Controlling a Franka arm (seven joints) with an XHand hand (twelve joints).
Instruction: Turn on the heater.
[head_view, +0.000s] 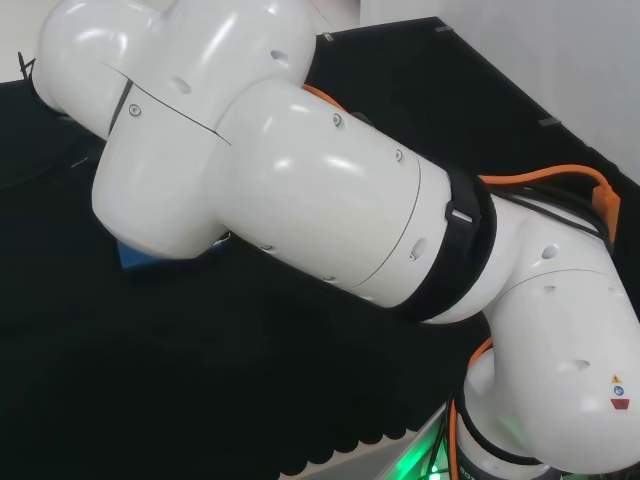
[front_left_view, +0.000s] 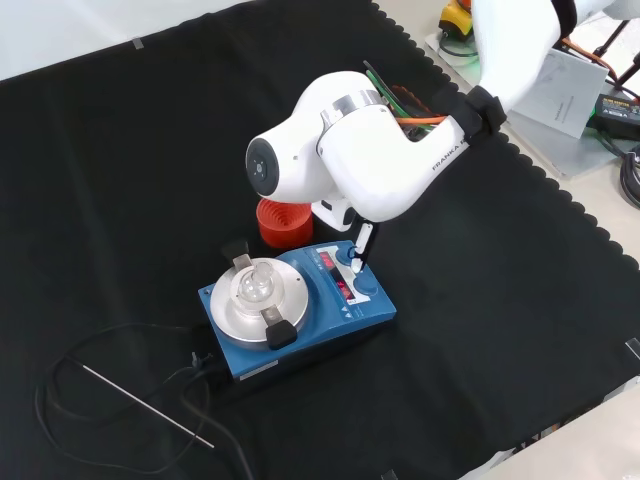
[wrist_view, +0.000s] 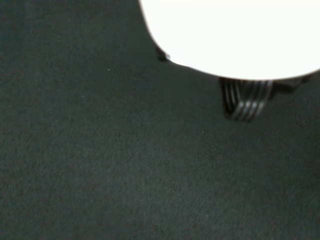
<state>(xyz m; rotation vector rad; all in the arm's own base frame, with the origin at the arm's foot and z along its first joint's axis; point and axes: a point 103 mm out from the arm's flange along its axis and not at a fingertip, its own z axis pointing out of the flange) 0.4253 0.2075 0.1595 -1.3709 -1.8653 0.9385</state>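
A: Where is the heater (front_left_view: 300, 310) sitting?

B: In the front view it is lying at about six o'clock from the arm's big white link, its control panel (front_left_view: 345, 280) facing toward two o'clock.

A: And the hand (front_left_view: 362, 245)?

B: One slim finger is reaching down at twelve o'clock of the panel, its tip at or just above the controls. Whether the other fingers are spread or curled, nobody can tell; the link is covering them.

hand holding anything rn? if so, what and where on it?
Nothing held. In the front view a straight finger of the hand points down at the heater control panel, by its knob; contact unclear.
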